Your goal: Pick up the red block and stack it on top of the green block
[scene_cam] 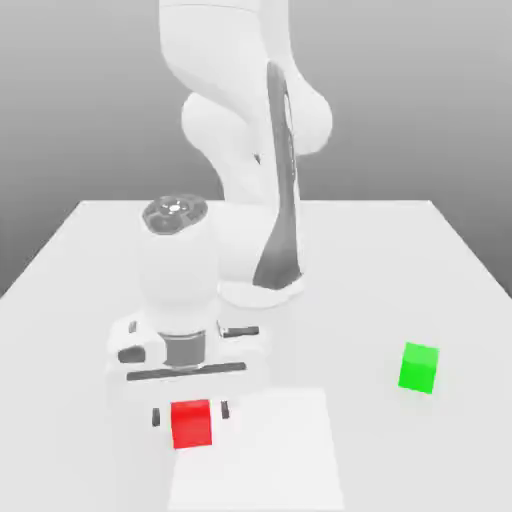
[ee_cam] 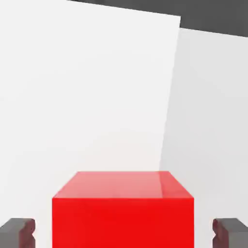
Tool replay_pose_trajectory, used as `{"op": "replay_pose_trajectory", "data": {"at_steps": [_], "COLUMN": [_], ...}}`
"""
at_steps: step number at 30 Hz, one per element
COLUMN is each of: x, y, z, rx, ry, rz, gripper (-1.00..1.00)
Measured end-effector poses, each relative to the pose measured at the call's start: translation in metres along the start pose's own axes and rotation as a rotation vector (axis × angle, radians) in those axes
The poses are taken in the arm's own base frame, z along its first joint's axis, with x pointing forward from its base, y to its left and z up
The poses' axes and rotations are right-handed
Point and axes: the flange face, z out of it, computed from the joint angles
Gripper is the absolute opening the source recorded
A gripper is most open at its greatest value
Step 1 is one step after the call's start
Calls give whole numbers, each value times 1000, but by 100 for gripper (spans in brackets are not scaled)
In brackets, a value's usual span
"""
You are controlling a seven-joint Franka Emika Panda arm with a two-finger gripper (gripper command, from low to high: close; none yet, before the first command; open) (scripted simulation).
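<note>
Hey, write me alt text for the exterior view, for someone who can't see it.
A white robot arm's two-finger gripper is lowered over a small bright red cube, fingers on either side. A small bright green cube sits apart on the white table, toward the view's right.

Exterior view: set above table (scene_cam: 380, 270) height, facing the arm's base across the top, tilted down, far enough back to take in most of the arm. Hand view: close in, looking past the fingertips (ee_cam: 18, 233) at the red block (ee_cam: 123, 222); both share that block and the pale sheet (ee_cam: 87, 97).
</note>
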Motion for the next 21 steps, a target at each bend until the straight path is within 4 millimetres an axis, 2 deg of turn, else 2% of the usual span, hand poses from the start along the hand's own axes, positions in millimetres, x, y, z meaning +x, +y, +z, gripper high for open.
{"op": "replay_pose_trajectory", "data": {"at_steps": [4, 10, 13, 21], "x": [0, 0, -16, -71], "y": [0, 0, -25, -91], "z": [0, -54, -64, -73], "rx": [0, 1, -4, -13], "ry": [0, -1, 0, 4], "rz": [0, 0, -69, -268], "gripper": [-100, -100, -100, -100]}}
